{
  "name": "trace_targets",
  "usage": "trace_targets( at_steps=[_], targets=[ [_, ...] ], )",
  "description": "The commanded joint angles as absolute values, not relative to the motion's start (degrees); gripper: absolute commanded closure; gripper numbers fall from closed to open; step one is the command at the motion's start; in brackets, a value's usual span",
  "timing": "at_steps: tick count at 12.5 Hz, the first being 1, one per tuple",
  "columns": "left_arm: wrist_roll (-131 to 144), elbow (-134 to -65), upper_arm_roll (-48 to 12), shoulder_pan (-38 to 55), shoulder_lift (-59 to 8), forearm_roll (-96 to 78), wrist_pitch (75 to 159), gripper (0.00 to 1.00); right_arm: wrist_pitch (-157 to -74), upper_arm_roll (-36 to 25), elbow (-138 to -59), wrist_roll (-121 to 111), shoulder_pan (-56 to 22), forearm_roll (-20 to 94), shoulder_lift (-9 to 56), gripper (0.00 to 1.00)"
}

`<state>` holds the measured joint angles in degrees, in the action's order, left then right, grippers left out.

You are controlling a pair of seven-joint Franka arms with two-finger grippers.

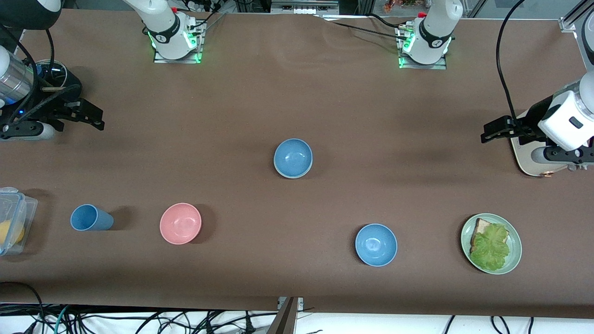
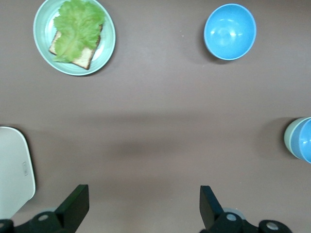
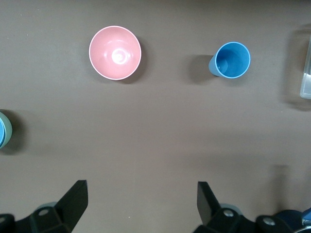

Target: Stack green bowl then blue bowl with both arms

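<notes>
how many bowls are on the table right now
4. A blue bowl nested in a green bowl at mid-table; a brighter blue bowl nearer the front camera; a pink bowl toward the right arm's end. None looks hidden.

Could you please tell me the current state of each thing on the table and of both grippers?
blue bowl: upright, nested in the green bowl.
sky-blue bowl: upright, empty.
pink bowl: upright, empty.
blue cup: upright, open.
green plate: holds bread topped with lettuce.
clear container: lidded, something yellow inside.
left gripper: open, empty.
right gripper: open, empty.
</notes>
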<state>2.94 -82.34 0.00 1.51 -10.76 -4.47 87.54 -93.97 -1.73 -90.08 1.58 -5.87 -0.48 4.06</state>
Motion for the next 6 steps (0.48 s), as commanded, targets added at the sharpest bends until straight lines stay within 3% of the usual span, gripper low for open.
trace_targets(
  at_steps=[1,6],
  targets=[
    [1.7,-85.2,-1.1,0.2,-8.3,-2.8,87.8,0.0,-92.6,-1.6,-88.7,1.4,-5.9,-0.7,4.4,0.0],
    [1.8,-83.2,-0.7,0.5,-10.8,-2.8,86.5,0.0,-92.6,-1.6,-88.7,1.3,-5.9,-0.7,4.4,0.0]
  ],
)
